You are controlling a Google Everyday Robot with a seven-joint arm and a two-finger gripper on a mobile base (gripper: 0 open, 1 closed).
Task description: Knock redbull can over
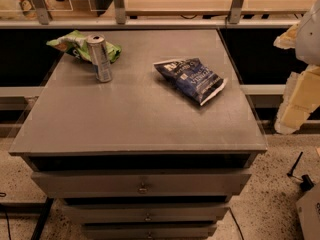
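The redbull can (100, 58) is a slim silver can with bluish markings and a pull-tab top. It stands upright at the back left of the grey cabinet top (135, 124). My gripper (296, 100) shows as cream-coloured parts at the right edge of the camera view. It is off the cabinet's right side, far from the can and touching nothing on the top.
A green snack bag (72, 43) lies right behind the can, touching or nearly touching it. A dark blue crinkled chip bag (191, 79) lies at the right middle of the top. Drawers (142, 184) are below the front edge, and a railing (150, 21) runs behind.
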